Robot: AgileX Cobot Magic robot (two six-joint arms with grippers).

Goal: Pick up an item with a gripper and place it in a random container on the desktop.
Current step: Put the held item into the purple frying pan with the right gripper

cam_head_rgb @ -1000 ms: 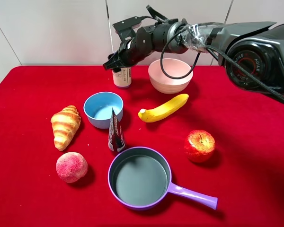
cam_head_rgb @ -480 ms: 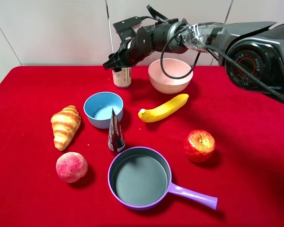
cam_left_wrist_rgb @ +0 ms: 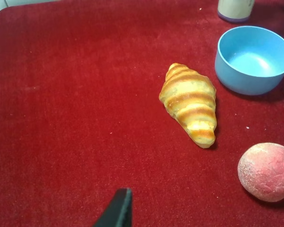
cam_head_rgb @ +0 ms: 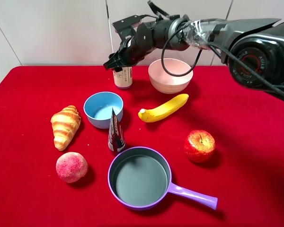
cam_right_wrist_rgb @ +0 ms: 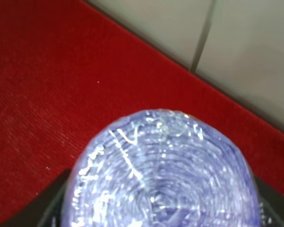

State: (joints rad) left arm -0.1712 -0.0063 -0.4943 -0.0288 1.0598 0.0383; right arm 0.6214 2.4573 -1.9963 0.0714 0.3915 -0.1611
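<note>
Roll [cam_head_rgb: 123, 78], just one, is clasped in the right hand [cam_head_rgb: 115, 65], with one pan [cam_head_rgb: 194, 195], one blue bowl [cam_head_rgb: 96, 121], one pink bowl [cam_head_rgb: 170, 85].

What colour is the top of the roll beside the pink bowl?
Crinkly lavender-purple; the roll shows best in the right wrist view.
</note>
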